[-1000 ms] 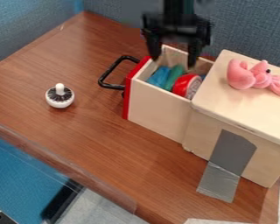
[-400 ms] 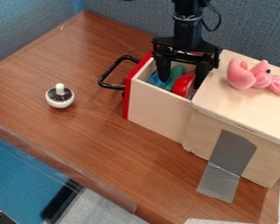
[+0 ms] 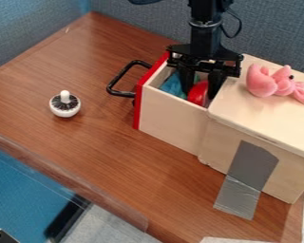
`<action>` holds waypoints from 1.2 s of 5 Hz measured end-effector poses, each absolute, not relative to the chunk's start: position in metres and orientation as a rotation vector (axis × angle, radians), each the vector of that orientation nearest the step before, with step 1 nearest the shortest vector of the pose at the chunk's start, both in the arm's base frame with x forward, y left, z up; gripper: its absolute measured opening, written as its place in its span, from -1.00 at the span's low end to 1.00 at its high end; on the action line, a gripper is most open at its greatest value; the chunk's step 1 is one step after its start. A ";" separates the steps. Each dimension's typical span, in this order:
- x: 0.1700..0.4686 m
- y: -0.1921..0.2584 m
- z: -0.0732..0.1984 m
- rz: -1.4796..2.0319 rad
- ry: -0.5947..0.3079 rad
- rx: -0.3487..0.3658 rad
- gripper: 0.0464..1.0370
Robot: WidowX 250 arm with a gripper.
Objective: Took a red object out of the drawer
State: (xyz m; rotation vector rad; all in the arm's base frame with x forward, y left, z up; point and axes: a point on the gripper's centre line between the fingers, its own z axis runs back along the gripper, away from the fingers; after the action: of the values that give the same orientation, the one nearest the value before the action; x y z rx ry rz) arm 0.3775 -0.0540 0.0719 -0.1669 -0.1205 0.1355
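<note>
Where the gripper [image 3: 201, 94] hangs in the drawer [image 3: 170, 116], its part-open fingers flank the red object [image 3: 197, 94]; whether they grip it, I cannot tell.

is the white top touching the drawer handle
Apart: the camera view shows wood of the table between the white top and the drawer handle.

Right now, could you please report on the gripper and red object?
Gripper down in open drawer. Red object inside, not out. Blue item alongside, may crowd.
</note>
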 end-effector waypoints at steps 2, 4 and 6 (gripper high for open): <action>0.360 -0.022 0.136 0.164 -0.248 -0.201 -0.02; 0.308 0.003 0.152 0.116 -0.271 -0.117 -0.02; 0.261 0.019 0.107 0.025 -0.197 0.013 -0.02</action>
State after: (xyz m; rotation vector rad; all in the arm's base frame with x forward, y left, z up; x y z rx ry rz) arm 0.2608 0.0190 0.1074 0.0130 -0.1975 0.0252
